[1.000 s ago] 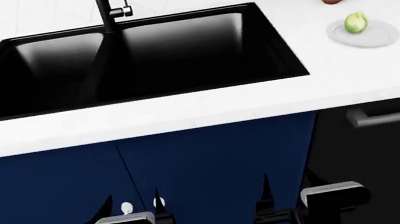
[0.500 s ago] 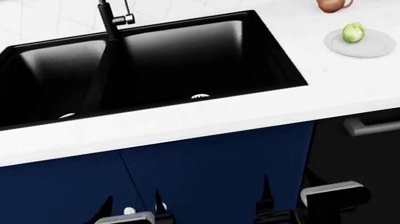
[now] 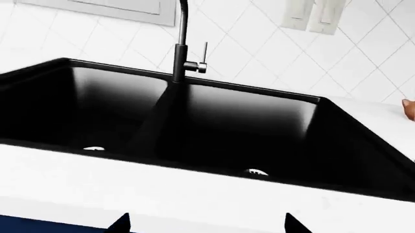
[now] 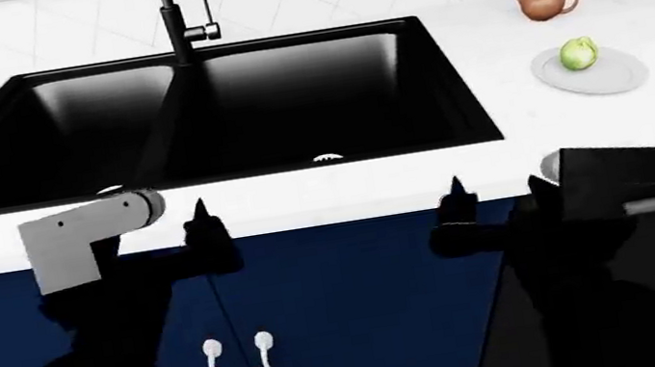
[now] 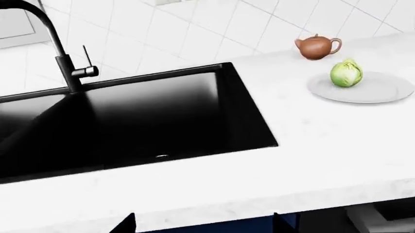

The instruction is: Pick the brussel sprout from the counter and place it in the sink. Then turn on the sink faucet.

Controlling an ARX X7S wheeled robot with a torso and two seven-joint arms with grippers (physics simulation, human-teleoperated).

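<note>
Both hands spread apart below counter (image 4: 303, 197) edge, brussel sprout (image 4: 579, 53) on plate (image 4: 610, 75).

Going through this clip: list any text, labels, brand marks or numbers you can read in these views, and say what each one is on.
None. No view shows any writing.
The sink faucet, sink, counter, brussel sprout, its plate and the teapot carry no markings.
The blue cabinet doors are plain.
The wall switches in the left wrist view show no legible lettering.
Neither the left gripper nor the right gripper shows a label.
</note>
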